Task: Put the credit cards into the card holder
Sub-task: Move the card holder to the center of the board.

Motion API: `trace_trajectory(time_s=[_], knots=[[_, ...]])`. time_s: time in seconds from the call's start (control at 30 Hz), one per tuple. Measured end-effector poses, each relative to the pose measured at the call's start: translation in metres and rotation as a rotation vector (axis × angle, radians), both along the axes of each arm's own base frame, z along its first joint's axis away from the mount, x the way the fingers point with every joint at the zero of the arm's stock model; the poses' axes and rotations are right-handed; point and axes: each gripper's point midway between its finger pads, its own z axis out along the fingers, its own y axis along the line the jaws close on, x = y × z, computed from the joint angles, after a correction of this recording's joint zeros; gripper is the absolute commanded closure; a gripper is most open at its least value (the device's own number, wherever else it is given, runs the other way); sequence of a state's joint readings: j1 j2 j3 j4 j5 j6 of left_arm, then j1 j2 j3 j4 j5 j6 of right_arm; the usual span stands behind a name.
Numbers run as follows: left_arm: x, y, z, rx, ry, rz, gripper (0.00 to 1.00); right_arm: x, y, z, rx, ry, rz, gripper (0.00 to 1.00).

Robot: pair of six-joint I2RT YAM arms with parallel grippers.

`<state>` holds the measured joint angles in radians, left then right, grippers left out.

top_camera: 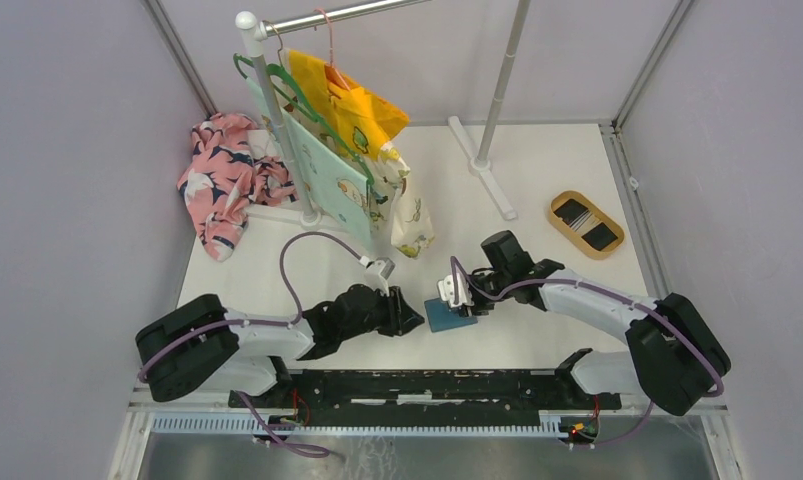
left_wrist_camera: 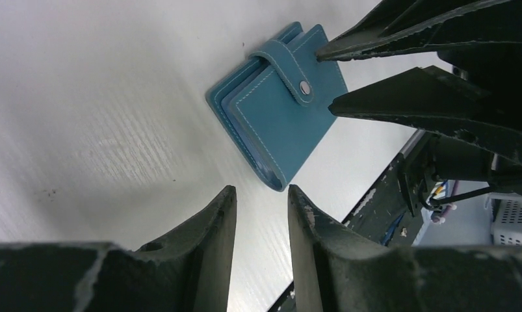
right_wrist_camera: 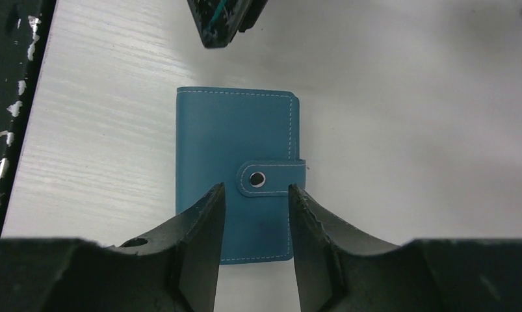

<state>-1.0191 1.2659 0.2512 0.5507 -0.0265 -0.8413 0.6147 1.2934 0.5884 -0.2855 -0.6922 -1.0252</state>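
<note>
Two half-open, empty, left end effector (left_wrist_camera: pixel 261 192), right end effector (right_wrist_camera: pixel 257 188) over stitched leathery card holder (right_wrist_camera: pixel 232 130)

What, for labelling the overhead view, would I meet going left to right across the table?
Crumpled floral garment → left gripper → card holder → tan tray holding the credit cards.
</note>
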Motion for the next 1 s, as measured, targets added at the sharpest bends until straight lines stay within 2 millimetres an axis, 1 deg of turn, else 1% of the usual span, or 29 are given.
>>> trace_trajectory(time_s=[0.1,0.3,0.33,0.4,0.57,0.6,0.63,0.77,0.83,0.87,0.93,1.0], knots=[[0.003,-0.005,-0.008,0.027,0.018,-0.001,0.56,0.003,0.004,0.000,-0.002,-0.013,-0.008,0.54],[0.006,-0.014,-0.017,0.056,0.036,-0.008,0.55,0.003,0.007,-0.009,-0.027,0.000,-0.025,0.55],[0.006,-0.015,-0.019,0.060,0.039,-0.010,0.55,0.003,0.007,-0.011,-0.034,0.002,-0.027,0.57],[0.005,-0.017,-0.022,0.068,0.046,-0.013,0.55,0.003,0.007,-0.015,-0.044,0.009,-0.029,0.62],[0.007,-0.022,-0.026,0.078,0.056,-0.012,0.56,0.003,0.007,-0.017,-0.052,0.019,-0.041,0.73],[0.008,-0.023,-0.027,0.078,0.057,-0.012,0.58,0.003,0.007,-0.018,-0.052,0.020,-0.042,0.74],[0.009,-0.026,-0.026,0.076,0.056,-0.013,0.62,0.003,0.007,-0.018,-0.053,0.019,-0.042,0.78],[0.011,-0.031,-0.030,0.077,0.064,-0.009,0.86,0.008,0.007,-0.017,-0.057,0.004,-0.057,0.92],[0.012,-0.032,-0.029,0.067,0.064,-0.005,0.96,0.009,0.006,-0.018,-0.063,0.006,-0.069,0.96],[0.013,-0.033,-0.027,0.061,0.062,-0.003,0.98,0.010,0.006,-0.017,-0.066,0.007,-0.079,0.97],[0.014,-0.033,-0.026,0.057,0.058,0.001,0.98,0.011,0.004,-0.017,-0.071,0.013,-0.106,1.00],[0.015,-0.034,-0.026,0.055,0.055,0.003,0.98,0.013,0.003,-0.015,-0.072,0.018,-0.136,1.00]])
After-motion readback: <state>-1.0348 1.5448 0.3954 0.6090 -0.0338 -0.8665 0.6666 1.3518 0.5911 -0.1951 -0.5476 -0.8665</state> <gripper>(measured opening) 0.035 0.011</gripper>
